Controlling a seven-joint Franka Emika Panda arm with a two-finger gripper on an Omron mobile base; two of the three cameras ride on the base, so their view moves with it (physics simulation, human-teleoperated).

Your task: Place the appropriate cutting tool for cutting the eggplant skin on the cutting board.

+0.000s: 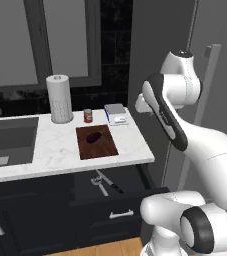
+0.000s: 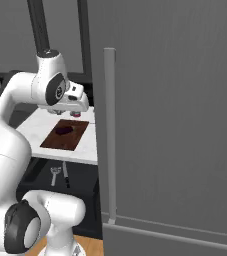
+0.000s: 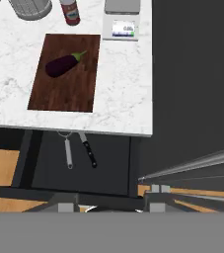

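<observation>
The cutting tool, a small silvery peeler (image 3: pixel 68 150) (image 1: pixel 99 185), lies in the open drawer (image 3: pixel 108 168) beside a black-handled knife (image 3: pixel 88 151). The dark purple eggplant (image 3: pixel 61 64) (image 1: pixel 95 136) rests on the reddish-brown cutting board (image 3: pixel 59 94) (image 1: pixel 102 149) (image 2: pixel 60 140) on the marble counter. My gripper (image 2: pixel 67 113) hangs high above the counter's right end, well over the board and drawer. Its fingers look wide apart with nothing between them.
A paper towel roll (image 1: pixel 60 98), a red can (image 1: pixel 88 116) and a white-and-blue scale box (image 1: pixel 116 113) stand behind the board. A sink (image 1: pixel 10 140) lies to the left. A tall grey fridge (image 2: pixel 175 125) with a long handle (image 2: pixel 110 135) borders the counter on the right.
</observation>
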